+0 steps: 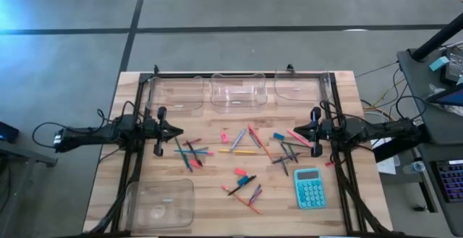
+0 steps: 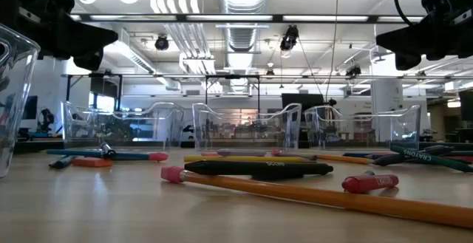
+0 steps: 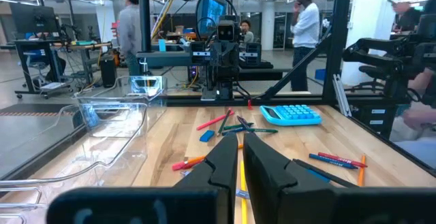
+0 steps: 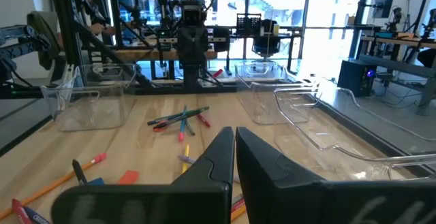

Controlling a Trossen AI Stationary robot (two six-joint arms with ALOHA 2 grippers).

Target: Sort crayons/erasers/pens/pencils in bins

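Pencils, pens, crayons and erasers lie scattered flat on the wooden table's middle (image 1: 246,155). Among them are a yellow pencil (image 1: 246,151), dark pens (image 1: 286,155), a pink eraser (image 1: 223,136) and a blue eraser (image 1: 278,136). The low view shows a black pen (image 2: 259,169), an orange pencil (image 2: 310,193) and a red crayon (image 2: 369,182) up close. Three clear bins (image 1: 176,93) (image 1: 239,92) (image 1: 298,86) stand along the far edge, and a fourth (image 1: 160,202) stands near left. My left gripper (image 1: 179,130) hovers shut at the left of the pile. My right gripper (image 1: 304,131) hovers shut at its right. Both are empty.
A teal calculator (image 1: 309,188) lies near right of the pile. A black frame (image 1: 239,74) runs around the table's far and side edges. People stand in the room beyond the table in the left wrist view (image 3: 305,20).
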